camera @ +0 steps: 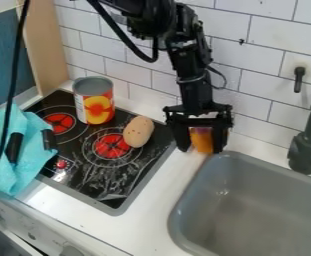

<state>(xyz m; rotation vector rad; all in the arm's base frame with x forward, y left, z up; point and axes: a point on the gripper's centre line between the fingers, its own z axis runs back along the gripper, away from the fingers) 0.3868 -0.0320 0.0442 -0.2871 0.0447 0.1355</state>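
Stovetop holds can and potato; beside it, the spread claw straddles an orange object.

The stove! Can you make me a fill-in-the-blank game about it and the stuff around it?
1. The cloth at the left is light ____.
2. Two burners on the stove have centres coloured ____.
3. The tan, egg-shaped thing lies in the picture to the ____ of the can.
4. The gripper is at a small orange and purple thing, on the counter side that lies ____ the stove and the sink.

Missing words: blue; red; right; between
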